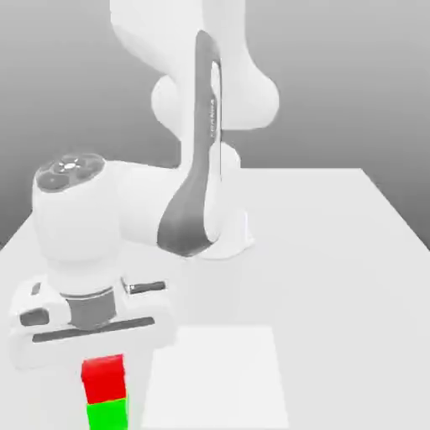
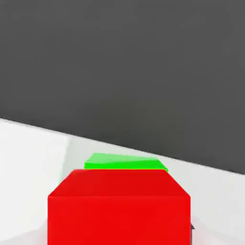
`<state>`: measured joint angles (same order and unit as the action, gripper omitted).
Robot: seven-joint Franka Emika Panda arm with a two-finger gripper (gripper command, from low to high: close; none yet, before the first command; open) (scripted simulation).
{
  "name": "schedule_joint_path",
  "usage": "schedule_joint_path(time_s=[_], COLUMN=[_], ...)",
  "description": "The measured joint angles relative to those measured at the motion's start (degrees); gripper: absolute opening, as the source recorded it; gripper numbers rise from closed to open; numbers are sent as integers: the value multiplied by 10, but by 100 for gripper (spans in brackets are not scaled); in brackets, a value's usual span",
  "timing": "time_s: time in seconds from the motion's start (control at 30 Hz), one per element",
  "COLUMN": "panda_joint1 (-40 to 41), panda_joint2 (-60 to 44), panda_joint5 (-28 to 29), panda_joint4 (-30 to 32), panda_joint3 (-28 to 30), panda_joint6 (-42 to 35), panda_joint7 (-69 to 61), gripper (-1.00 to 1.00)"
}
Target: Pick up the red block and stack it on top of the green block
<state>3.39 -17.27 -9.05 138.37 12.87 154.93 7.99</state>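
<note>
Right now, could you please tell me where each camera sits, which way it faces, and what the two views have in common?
Exterior view: off the arm, raised, facing the robot's base across the white table; most of the arm shows, with its end effector above the red block stacked on the green block.
Hand view: on the hand, looking closely at the red block, the green block edging out behind it.
Shared: both blocks and the table.

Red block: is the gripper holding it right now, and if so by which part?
It cannot be told. The red block sits on top of the green block, directly under the gripper, but no contact on its faces shows.
</note>
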Motion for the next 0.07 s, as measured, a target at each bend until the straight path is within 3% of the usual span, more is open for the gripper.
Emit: schedule_joint_path(time_s=[0.07], panda_joint1=[0], panda_joint2=[0], panda_joint5=[0], panda_joint4=[0], panda_joint3=[0], panda_joint6=[0], panda_joint7=[0], gripper=[100])
